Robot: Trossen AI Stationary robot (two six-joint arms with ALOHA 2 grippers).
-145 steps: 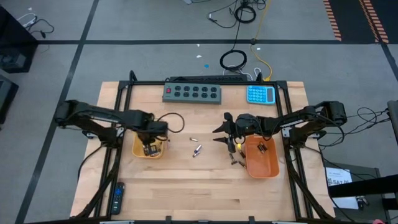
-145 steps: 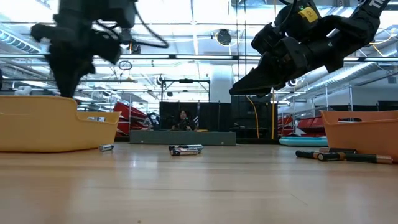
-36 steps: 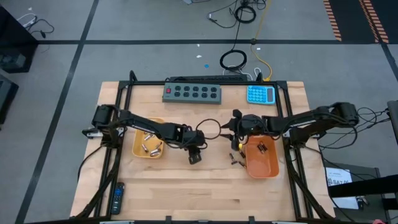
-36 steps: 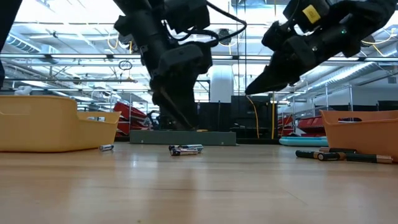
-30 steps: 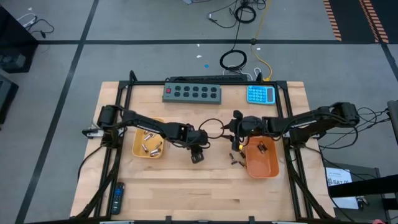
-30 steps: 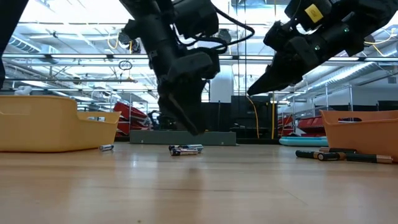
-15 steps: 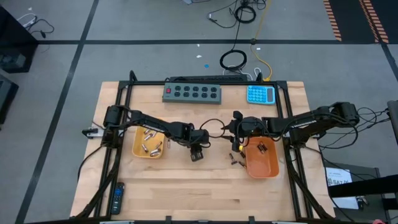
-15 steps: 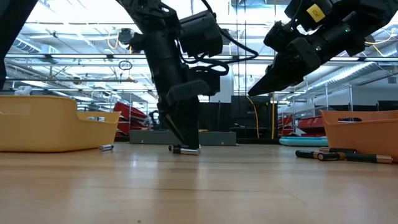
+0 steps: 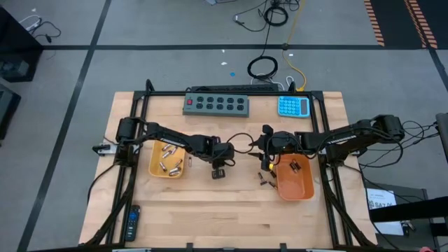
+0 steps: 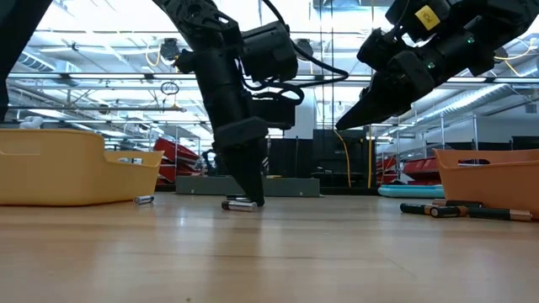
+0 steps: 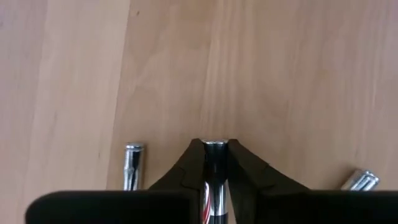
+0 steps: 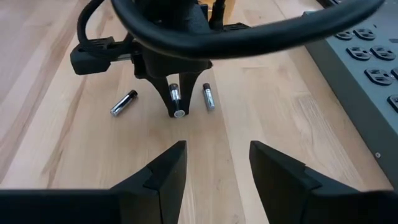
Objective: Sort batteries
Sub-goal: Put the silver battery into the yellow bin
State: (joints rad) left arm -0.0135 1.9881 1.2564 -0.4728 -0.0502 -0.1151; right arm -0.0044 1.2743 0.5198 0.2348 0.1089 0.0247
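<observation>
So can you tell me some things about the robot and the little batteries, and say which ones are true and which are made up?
1. The left gripper is shut on a silver battery in the middle of the table. True.
2. The right gripper is holding a battery. False: its fingers are open, with nothing between them.
3. A battery lies on the wood on each side of the one being gripped. True.
4. The yellow tray is empty. False: several silver batteries lie in it.
5. The blue calculator sits inside the orange tray. False: it sits on the table, near the back edge.
</observation>
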